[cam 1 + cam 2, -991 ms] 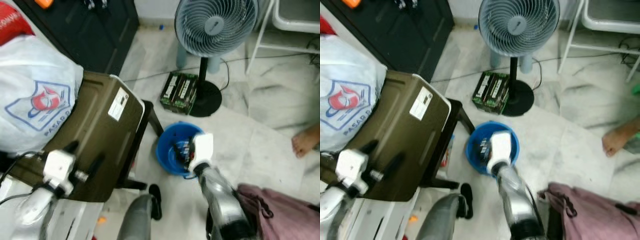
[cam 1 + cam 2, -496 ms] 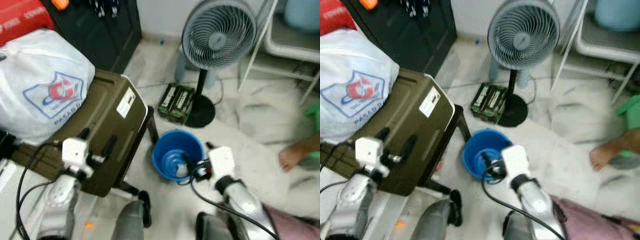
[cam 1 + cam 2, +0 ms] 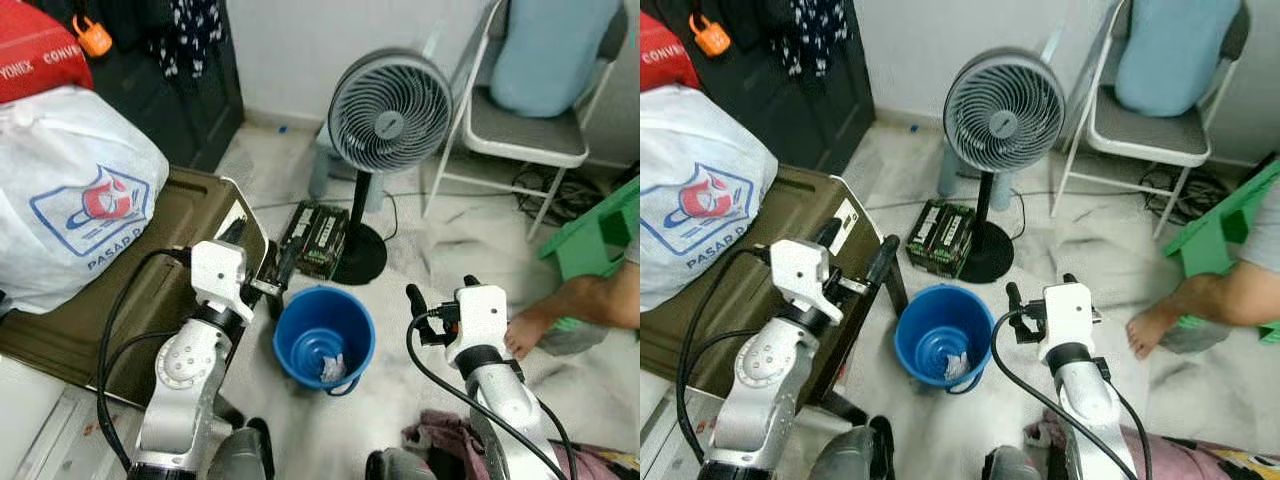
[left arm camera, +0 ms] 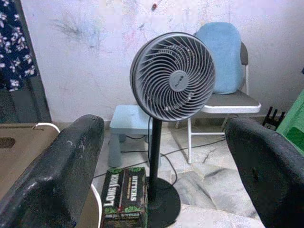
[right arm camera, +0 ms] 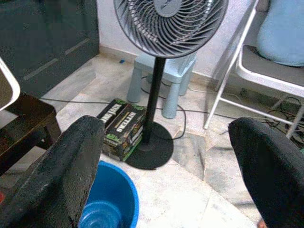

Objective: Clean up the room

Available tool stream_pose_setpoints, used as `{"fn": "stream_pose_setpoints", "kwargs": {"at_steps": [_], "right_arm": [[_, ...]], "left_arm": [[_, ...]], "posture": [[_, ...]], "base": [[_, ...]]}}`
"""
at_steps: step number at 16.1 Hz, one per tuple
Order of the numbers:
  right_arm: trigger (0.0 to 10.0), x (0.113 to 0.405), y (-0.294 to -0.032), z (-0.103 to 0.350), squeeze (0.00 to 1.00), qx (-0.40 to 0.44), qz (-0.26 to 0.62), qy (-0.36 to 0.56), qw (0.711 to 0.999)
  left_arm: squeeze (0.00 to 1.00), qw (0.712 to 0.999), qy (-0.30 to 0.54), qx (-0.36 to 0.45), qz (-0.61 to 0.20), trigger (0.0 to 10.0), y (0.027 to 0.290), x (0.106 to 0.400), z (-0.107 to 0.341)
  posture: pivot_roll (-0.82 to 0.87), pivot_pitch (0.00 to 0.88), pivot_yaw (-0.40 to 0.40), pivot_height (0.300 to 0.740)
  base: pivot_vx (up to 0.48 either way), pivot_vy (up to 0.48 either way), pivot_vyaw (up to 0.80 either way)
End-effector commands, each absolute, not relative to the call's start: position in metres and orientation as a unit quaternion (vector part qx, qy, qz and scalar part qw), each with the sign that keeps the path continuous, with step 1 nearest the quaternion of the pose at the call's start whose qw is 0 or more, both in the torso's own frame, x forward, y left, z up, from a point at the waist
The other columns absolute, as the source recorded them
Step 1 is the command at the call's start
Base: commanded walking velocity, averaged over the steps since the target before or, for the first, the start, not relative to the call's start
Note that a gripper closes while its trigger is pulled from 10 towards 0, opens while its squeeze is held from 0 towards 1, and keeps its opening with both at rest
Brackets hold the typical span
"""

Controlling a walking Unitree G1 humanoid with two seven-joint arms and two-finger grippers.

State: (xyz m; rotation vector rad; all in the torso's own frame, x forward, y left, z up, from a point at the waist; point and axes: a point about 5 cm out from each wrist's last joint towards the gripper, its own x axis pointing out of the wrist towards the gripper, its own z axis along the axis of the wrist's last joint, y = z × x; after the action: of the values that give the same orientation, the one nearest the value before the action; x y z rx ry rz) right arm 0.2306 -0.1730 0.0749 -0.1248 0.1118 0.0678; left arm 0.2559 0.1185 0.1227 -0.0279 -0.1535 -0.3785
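Note:
A blue bucket (image 3: 325, 335) stands on the marble floor between my arms, and a crumpled white scrap (image 3: 331, 366) lies in its bottom. My left gripper (image 3: 258, 252) is raised beside the bucket's left, over the edge of an olive case (image 3: 120, 290), open and empty. My right gripper (image 3: 440, 291) hovers to the right of the bucket, also open and empty. In the right wrist view the bucket's rim (image 5: 111, 204) shows low beside one finger (image 5: 52, 175). The left wrist view looks between both wide-apart fingers (image 4: 52, 180) at the fan.
A standing fan (image 3: 390, 112) and a green-black carton (image 3: 318, 238) sit just behind the bucket. A white plastic bag (image 3: 70, 190) rests on the olive case. A folding chair (image 3: 530, 100), green stool (image 3: 595, 230), person's foot (image 3: 520, 335) and pink cloth (image 3: 440, 445) are on the right.
The camera has tilted up. My right gripper has drawn back from over the bucket to its right. The left arm has risen forward beside the bucket.

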Motion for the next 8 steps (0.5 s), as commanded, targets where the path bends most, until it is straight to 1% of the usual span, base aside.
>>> {"fn": "stream_pose_setpoints", "kwargs": {"at_steps": [1, 2, 4, 5, 6, 8], "right_arm": [[10.0, 0.227, -0.177, 0.073, 0.0, -0.062, 0.024, 0.065, 0.996], [10.0, 0.222, -0.181, 0.073, 0.0, -0.08, 0.02, 0.065, 0.994], [10.0, 0.219, -0.186, 0.073, 0.0, -0.105, -0.002, 0.059, 0.993], [10.0, 0.219, -0.185, 0.074, 0.0, -0.09, 0.003, 0.056, 0.994], [10.0, 0.221, -0.186, 0.076, 0.0, -0.075, 0.0, 0.056, 0.996], [10.0, 0.229, -0.194, 0.08, 0.0, -0.108, -0.006, 0.055, 0.993]], "left_arm": [[0.0, 0.982, -0.066, -0.01, -0.179, 10.0, 0.121, 0.253, 0.122], [0.0, 0.987, -0.05, -0.014, -0.154, 10.0, 0.128, 0.25, 0.115], [0.0, 0.991, -0.037, -0.014, -0.129, 10.0, 0.133, 0.247, 0.108], [0.0, 0.991, -0.034, -0.012, -0.126, 10.0, 0.133, 0.246, 0.106], [0.0, 0.992, -0.03, -0.01, -0.122, 10.0, 0.133, 0.245, 0.103], [0.0, 0.994, -0.034, -0.001, -0.101, 10.0, 0.136, 0.25, 0.103]], "posture": [[-0.08, 0.051, 0.014, 0.74], [-0.08, 0.043, 0.014, 0.74], [-0.08, 0.029, 0.004, 0.74], [-0.08, 0.024, 0.003, 0.74], [-0.08, 0.014, 0.0, 0.74], [-0.08, 0.0, -0.003, 0.74]], "base": [[0.0, 0.0, 0.0], [0.0, 0.0, 0.0], [0.0, 0.0, 0.0], [0.0, 0.0, 0.0], [0.0, 0.0, 0.0], [0.0, 0.0, 0.0]]}}
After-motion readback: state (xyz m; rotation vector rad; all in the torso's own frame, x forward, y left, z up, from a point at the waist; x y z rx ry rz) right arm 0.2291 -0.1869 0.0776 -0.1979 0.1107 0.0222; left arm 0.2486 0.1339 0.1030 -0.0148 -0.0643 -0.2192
